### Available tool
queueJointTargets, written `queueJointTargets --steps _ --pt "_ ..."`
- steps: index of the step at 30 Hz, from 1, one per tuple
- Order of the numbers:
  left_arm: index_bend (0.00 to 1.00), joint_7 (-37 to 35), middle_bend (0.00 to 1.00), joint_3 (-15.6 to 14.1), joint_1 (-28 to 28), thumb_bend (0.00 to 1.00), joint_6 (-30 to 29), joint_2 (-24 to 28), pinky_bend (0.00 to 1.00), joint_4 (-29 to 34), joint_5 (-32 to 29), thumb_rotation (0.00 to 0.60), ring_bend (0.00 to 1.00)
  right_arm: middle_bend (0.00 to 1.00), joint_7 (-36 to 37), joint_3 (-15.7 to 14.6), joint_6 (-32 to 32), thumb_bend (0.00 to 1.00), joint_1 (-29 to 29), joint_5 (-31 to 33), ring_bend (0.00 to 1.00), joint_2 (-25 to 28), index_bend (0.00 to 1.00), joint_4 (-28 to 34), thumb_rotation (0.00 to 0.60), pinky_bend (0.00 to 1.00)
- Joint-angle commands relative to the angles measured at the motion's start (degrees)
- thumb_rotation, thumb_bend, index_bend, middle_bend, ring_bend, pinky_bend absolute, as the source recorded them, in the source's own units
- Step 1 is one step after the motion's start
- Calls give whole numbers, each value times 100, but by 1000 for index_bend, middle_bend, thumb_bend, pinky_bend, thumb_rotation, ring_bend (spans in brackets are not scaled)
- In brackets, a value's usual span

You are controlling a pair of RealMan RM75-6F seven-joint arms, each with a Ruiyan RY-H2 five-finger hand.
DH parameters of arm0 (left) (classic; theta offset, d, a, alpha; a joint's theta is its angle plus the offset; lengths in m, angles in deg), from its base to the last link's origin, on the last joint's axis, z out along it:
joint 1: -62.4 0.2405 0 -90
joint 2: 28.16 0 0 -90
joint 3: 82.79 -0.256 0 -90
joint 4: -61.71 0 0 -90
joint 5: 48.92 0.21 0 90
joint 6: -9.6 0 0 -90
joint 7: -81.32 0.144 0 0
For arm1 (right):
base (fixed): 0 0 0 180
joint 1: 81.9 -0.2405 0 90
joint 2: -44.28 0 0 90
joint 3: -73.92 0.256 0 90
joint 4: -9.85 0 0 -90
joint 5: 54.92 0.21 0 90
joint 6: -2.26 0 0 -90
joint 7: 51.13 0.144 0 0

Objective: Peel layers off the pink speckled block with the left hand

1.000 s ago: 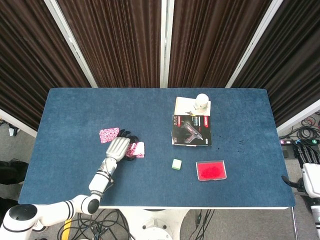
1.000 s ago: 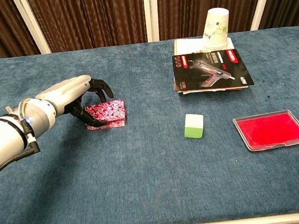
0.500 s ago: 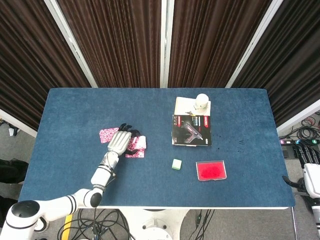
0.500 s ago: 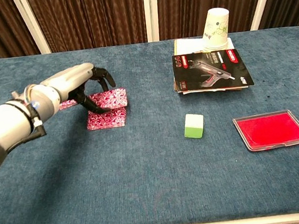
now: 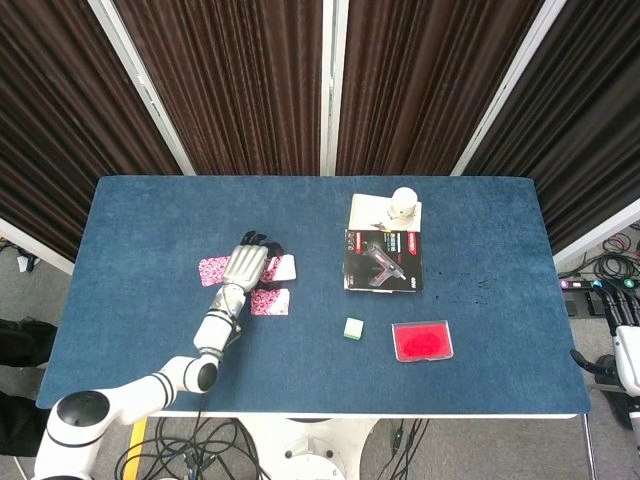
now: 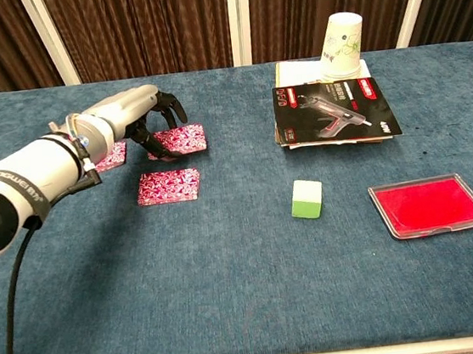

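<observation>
My left hand (image 6: 139, 111) (image 5: 247, 265) pinches the near-left edge of a thin pink speckled layer (image 6: 179, 139) (image 5: 280, 267) with its dark fingertips. The layer is held about level, behind the rest of the pink speckled block (image 6: 168, 186) (image 5: 268, 301), which lies flat on the blue table. Another pink speckled layer (image 6: 110, 155) (image 5: 217, 270) lies to the left, partly hidden by my forearm. My right hand (image 5: 628, 360) shows only at the far right edge of the head view, off the table and cut off.
A green and white cube (image 6: 307, 198) sits mid-table. A red tray (image 6: 429, 205) lies at the front right. A glue gun package (image 6: 334, 111) rests on papers at the back right, with a paper cup (image 6: 341, 45) behind it.
My left hand has lifted the top layer off the block and carried it toward the back of the table. The block stayed in place.
</observation>
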Motion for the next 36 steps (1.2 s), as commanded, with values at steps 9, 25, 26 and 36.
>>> queueJointTargets --steps 9,25,26,36 --pt "232 -610 220 -76 -100 245 101 -176 48 -485 329 600 97 0 21 -1 20 67 -4 -3 0 -14 0 -29 600 0" --pt "220 -158 205 -193 545 226 -830 887 48 1123 472 600 93 0 -7 -21 -42 67 -31 -138 0 -74 0 -13 600 0" --pt "224 -69 205 -242 673 223 -945 1099 48 1407 481 600 94 0 -8 -27 -63 67 -32 -166 0 -79 0 -11 600 0" --pt "231 345 205 -1256 1881 192 -1946 3068 69 3602 1267 600 64 0 -50 -144 -240 66 -32 -487 0 -163 0 43 600 0"
